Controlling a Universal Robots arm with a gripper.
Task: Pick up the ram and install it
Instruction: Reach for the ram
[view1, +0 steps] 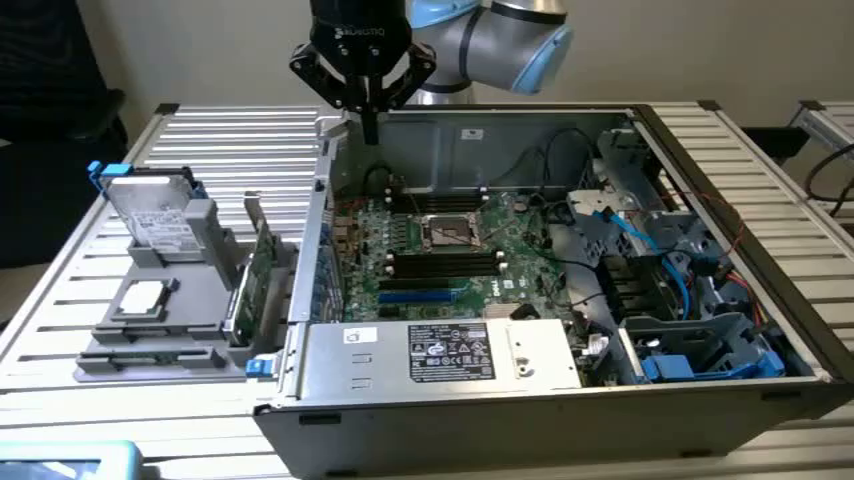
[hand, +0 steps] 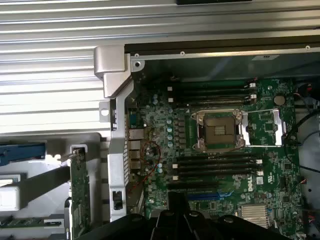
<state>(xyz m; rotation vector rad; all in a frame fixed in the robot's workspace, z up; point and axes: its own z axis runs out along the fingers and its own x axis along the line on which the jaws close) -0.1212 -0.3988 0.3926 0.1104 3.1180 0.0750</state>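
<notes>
– Surroundings of the computer case (view1: 561, 430) first: what is there?

– The case lies open on the slatted metal tabletop (view1: 227, 140). Inside it are the green motherboard (view1: 514, 225), its bare CPU socket (view1: 451, 233), rows of empty black memory slots (view1: 441, 265) on either side of the socket, a power supply (view1: 441, 352) and loose blue cables. Outside the case, against its port-side wall, a grey holder (view1: 134, 335) carries an upright hard drive (view1: 154, 220) and a tall green expansion card (view1: 254, 285) standing on edge.

– Anything in the way?

– That port-side wall of the case and the expansion card both stand between the holder's other parts and the motherboard.

– And the ram?

– The ram (hand: 30, 221) lies outside the case, low in the holder, beyond the expansion card. It shows as a long, thin green strip; its chips are too small to make out.

– The hand?

– The hand (view1: 370, 128) hangs above the motherboard's port-side end, well apart from the ram, clenched on nothing, its fingers pointing down.
</notes>
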